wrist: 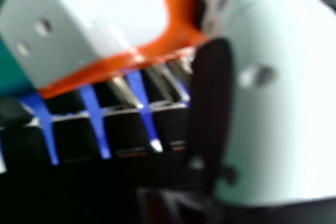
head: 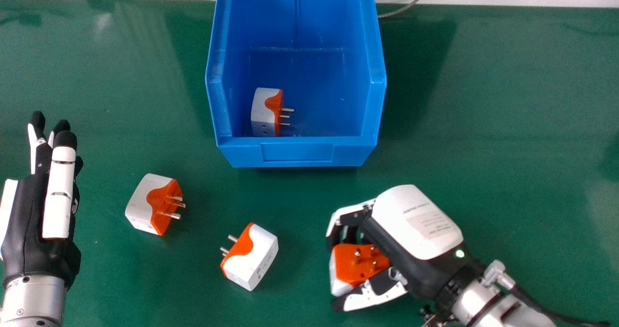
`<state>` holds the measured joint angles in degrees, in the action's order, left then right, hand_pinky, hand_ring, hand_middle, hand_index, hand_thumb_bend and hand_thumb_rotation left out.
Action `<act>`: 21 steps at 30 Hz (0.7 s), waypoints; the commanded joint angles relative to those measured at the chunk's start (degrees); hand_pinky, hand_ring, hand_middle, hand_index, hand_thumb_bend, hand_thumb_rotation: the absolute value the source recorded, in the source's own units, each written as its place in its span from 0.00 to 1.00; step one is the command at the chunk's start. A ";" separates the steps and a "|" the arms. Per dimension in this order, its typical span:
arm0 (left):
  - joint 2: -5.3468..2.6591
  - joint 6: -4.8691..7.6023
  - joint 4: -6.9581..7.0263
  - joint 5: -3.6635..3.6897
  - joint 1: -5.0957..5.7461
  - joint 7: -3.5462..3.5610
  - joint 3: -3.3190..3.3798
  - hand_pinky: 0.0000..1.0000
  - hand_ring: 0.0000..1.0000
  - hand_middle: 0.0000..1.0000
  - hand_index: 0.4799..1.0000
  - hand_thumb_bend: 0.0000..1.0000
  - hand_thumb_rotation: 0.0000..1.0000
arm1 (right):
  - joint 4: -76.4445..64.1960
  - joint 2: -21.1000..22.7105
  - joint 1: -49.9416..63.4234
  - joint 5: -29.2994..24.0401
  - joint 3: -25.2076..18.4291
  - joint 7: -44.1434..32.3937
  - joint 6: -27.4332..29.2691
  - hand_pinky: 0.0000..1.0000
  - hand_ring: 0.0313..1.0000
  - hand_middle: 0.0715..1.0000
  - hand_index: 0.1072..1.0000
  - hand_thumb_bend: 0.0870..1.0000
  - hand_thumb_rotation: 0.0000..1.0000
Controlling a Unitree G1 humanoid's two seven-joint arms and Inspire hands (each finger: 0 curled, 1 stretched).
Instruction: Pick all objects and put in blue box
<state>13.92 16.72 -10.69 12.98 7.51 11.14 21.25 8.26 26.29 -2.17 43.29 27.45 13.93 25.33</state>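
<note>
Nearest the camera, our right hand (head: 417, 220) is curled round the held plug (head: 355, 265), with the thumb on the side toward us and the fingers on the far side. Below it spreads the green table (head: 508, 124). The blue box (head: 378, 80) stands ahead and to the left of that grip, its long axis running away from us and its low front wall (head: 297, 153) facing us. Our right hand slants from the wrist at the right toward the left and forward, so we judge that the coming carry goes that same way, high enough for the plug to clear the wall before we let go.

Our left hand (head: 26, 220) lies at the view's left with its fingers straight, holding nothing. It is much nearer than the right to the left plug (head: 152, 203), which is just to its right. The middle plug (head: 254, 259) sits between that one and our right hand, on the table in front of the box. The boxed plug (head: 266, 113) rests inside, by the left wall. Smallest are the held plug's prongs (head: 358, 253), which could catch on our fingers at release.
</note>
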 commanded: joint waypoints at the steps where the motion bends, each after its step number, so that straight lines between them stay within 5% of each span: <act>1: 0.21 0.44 1.59 0.12 0.37 -0.01 0.19 1.00 1.00 1.00 0.98 0.47 0.91 | -5.79 -1.05 0.22 -1.75 -1.94 -0.85 0.30 0.10 0.10 0.13 0.41 0.43 0.15; 5: 0.25 0.38 1.56 0.15 0.34 0.10 0.07 1.00 1.00 1.00 0.97 0.47 0.91 | -9.82 -3.02 -0.11 -4.21 -3.24 -2.54 1.51 0.09 0.09 0.12 0.41 0.43 0.15; 10: 0.57 0.01 2.05 -1.43 0.49 -0.86 -0.24 1.00 1.00 1.00 0.97 0.47 0.94 | -13.33 -6.55 -2.20 -4.70 -4.88 -3.52 0.88 0.08 0.09 0.12 0.41 0.43 0.16; 18: 0.18 0.49 0.71 -0.42 -0.42 -0.16 0.18 1.00 1.00 1.00 0.98 0.46 0.92 | -8.07 -13.44 -14.41 -2.88 -7.06 -1.48 -1.46 0.08 0.10 0.13 0.41 0.43 0.16; 21: 0.20 0.91 0.34 -0.95 -0.63 -0.38 0.09 1.00 1.00 1.00 0.97 0.47 0.91 | -3.88 -16.07 -19.81 -1.39 -7.58 0.51 -3.87 0.08 0.10 0.13 0.41 0.43 0.16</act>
<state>13.91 16.39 -10.60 11.86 7.25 10.88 21.07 3.44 11.45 -18.85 41.59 20.95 12.58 22.20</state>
